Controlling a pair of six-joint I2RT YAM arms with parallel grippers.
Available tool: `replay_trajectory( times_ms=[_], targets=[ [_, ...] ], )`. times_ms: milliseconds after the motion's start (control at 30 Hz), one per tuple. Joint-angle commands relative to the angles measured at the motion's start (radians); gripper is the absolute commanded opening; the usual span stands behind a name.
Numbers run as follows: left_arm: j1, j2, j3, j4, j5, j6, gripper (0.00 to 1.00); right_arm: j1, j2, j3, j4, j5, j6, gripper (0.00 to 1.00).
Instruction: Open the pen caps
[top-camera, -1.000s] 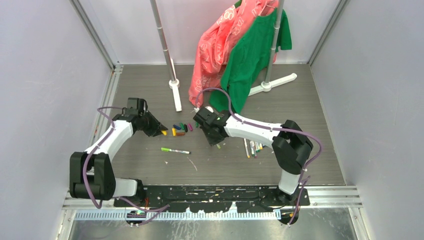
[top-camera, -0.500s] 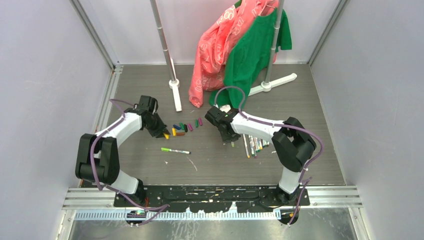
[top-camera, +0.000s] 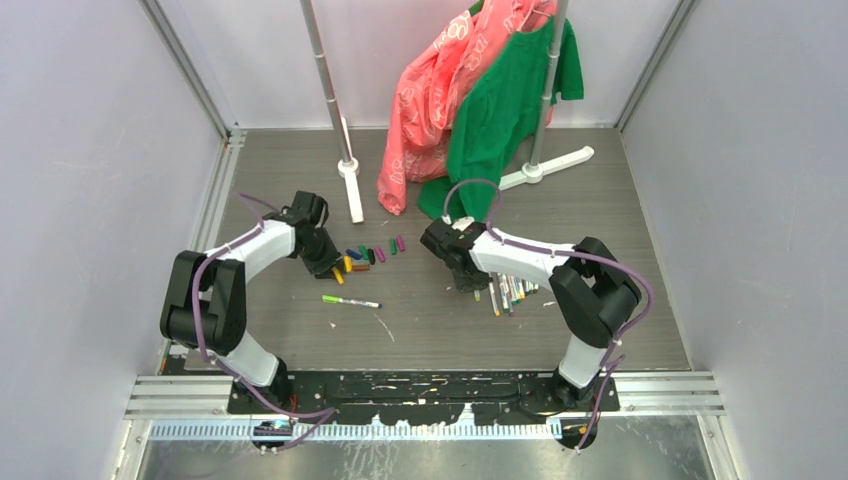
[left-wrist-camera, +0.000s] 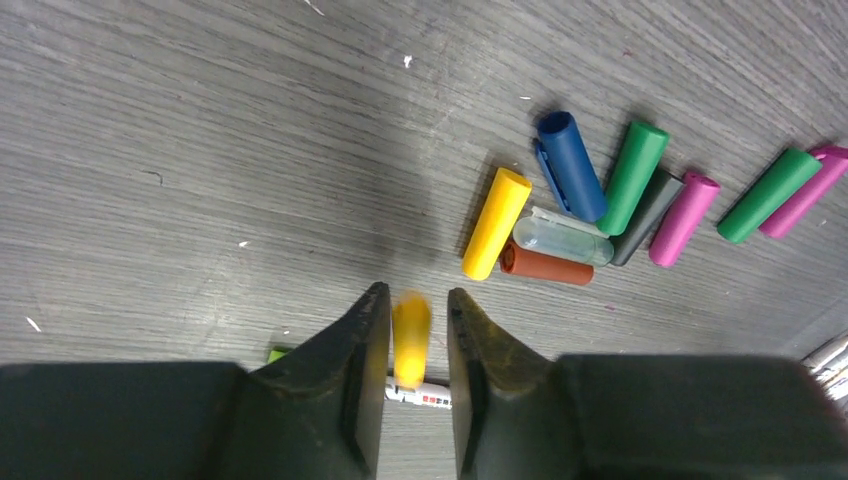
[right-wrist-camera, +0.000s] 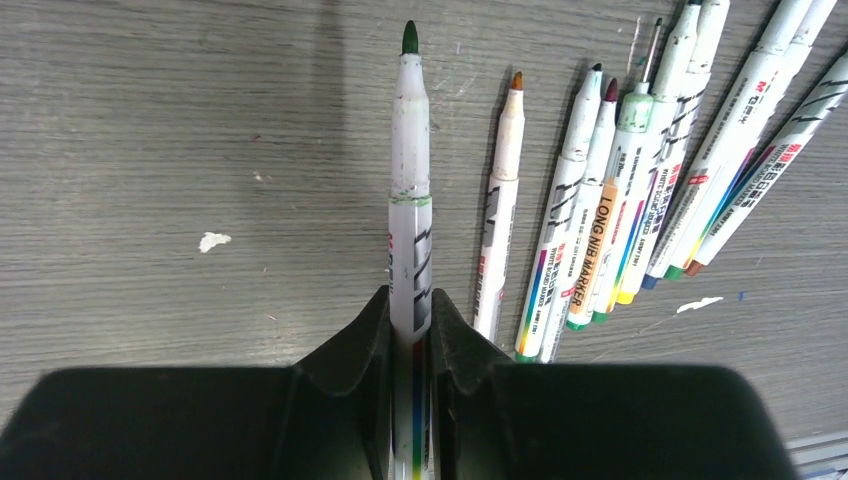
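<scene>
My left gripper (left-wrist-camera: 415, 292) hovers low over the table, open, with a blurred yellow cap (left-wrist-camera: 410, 338) loose between its fingers, touching neither. Several caps lie in a row just beyond: yellow (left-wrist-camera: 495, 223), blue (left-wrist-camera: 570, 165), green (left-wrist-camera: 633, 165), brown (left-wrist-camera: 546, 265) and magenta (left-wrist-camera: 683, 217). A capped pen (top-camera: 350, 300) lies under the gripper. My right gripper (right-wrist-camera: 410, 295) is shut on an uncapped green-tipped pen (right-wrist-camera: 410, 150), beside several uncapped pens (right-wrist-camera: 620, 200). In the top view the left gripper (top-camera: 325, 265) and right gripper (top-camera: 472, 285) are apart.
Two grey rack poles (top-camera: 335, 100) stand at the back on white feet (top-camera: 352, 190). A red garment (top-camera: 430, 90) and a green garment (top-camera: 505, 110) hang down to the table behind the right arm. Walls close in on both sides.
My left gripper has come down by the row of caps and the yellow cap now sits loose between its fingers. My right gripper has carried the uncapped pen right to the pile of pens.
</scene>
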Motion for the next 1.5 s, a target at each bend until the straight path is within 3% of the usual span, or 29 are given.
replay_trajectory(
  times_ms=[0,333,700,1033,1267,1467],
  targets=[
    [-0.011,-0.008,0.046,-0.009,-0.038,0.012,0.31,-0.010,-0.060,-0.010,0.005,0.024,0.028,0.15],
    [-0.013,-0.097,0.056,-0.077,-0.072,-0.008,0.47,-0.018,-0.067,-0.035,0.001,0.012,0.033,0.20],
    [-0.013,-0.237,0.016,-0.103,-0.072,-0.050,0.49,-0.057,-0.072,-0.068,0.017,0.016,0.030,0.32],
    [-0.012,-0.342,0.001,-0.143,-0.072,-0.059,0.52,-0.059,-0.114,-0.012,-0.017,0.043,-0.009,0.35],
    [-0.013,-0.418,-0.031,-0.156,-0.036,-0.084,0.54,0.036,-0.138,0.126,-0.011,-0.102,-0.142,0.36],
    [-0.012,-0.510,-0.068,-0.177,-0.013,-0.115,0.55,0.162,-0.016,0.279,-0.005,-0.228,-0.273,0.38]
  ],
)
